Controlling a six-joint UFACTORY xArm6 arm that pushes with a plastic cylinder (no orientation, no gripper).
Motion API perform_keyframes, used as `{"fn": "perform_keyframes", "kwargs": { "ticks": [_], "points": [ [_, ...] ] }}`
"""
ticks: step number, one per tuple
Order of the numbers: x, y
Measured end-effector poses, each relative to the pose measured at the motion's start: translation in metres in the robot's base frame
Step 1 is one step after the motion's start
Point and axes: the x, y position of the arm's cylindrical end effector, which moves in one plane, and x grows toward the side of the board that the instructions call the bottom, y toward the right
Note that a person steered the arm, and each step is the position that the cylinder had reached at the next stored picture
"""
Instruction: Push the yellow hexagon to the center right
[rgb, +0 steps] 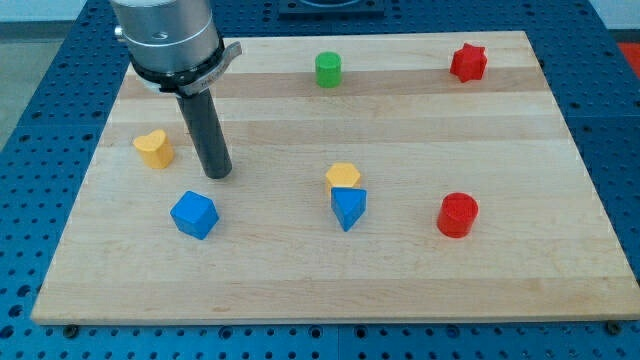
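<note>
Camera view: pale wood bench (400, 280) sits on a blue perforated base (30, 200). My tip (218, 174) is down at the view's left, between the yellow heart (154, 148) and the blue block (194, 214); the tool is a plain rod with no jaws. The yellow hexagon (343, 176) sits mid-board, touching the blue triangle (349, 207) below it, with the red cylinder (458, 214) to its right.

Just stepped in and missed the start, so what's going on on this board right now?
A robot arm with a dark rod is pushing blocks on a wooden board. My tip touches nothing; it sits at the view's left between the yellow heart-like block and the blue block. The yellow hexagon sits near the centre, against a blue triangular block, not yet pushed rightward. A red cylinder lies to its right.
</note>
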Motion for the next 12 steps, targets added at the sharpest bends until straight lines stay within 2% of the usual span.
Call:
{"fn": "perform_keyframes", "kwargs": {
  "ticks": [1, 2, 3, 4, 5, 6, 7, 8, 10, 12],
  "points": [
    [0.0, 0.009],
    [0.0, 0.056],
    [0.003, 0.076],
    [0.054, 0.085],
    [0.081, 0.097],
    [0.073, 0.128],
    [0.03, 0.153],
    [0.013, 0.159],
    [0.012, 0.14],
    [-0.032, 0.145]
  ]
}}
